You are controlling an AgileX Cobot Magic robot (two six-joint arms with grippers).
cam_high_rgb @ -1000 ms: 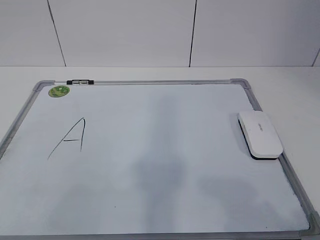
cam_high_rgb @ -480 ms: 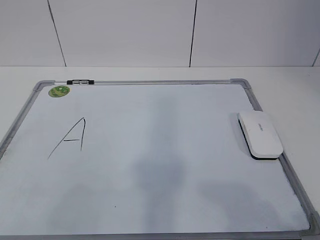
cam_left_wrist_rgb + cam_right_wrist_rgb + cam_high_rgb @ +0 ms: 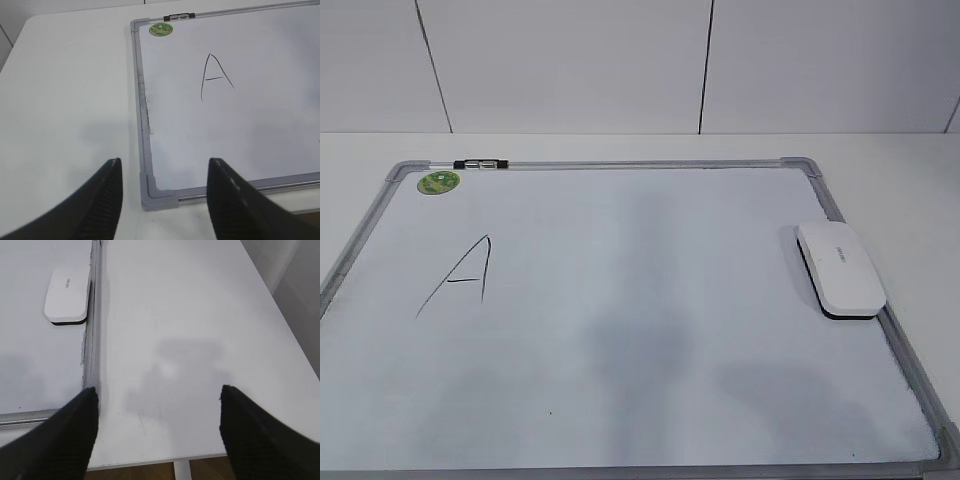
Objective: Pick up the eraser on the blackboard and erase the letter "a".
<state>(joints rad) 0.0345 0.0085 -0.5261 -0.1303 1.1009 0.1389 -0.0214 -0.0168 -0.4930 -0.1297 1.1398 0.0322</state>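
The white eraser (image 3: 838,268) lies flat on the right edge of the blackboard (image 3: 620,165), partly over its grey frame. It also shows in the right wrist view (image 3: 67,295). A tall capital "A" (image 3: 465,275) is drawn on the board's left part and also shows in the left wrist view (image 3: 215,75). No small lowercase "a" is visible in any view. My left gripper (image 3: 165,162) is open and empty above the board's near left corner. My right gripper (image 3: 157,389) is open and empty over the bare table, right of the board's frame (image 3: 92,340). Neither gripper shows in the exterior view.
A round green sticker (image 3: 438,183) and a small black clip (image 3: 480,163) sit at the board's far left corner. The white table (image 3: 190,315) extends right of the board to its edge. A panelled wall stands behind.
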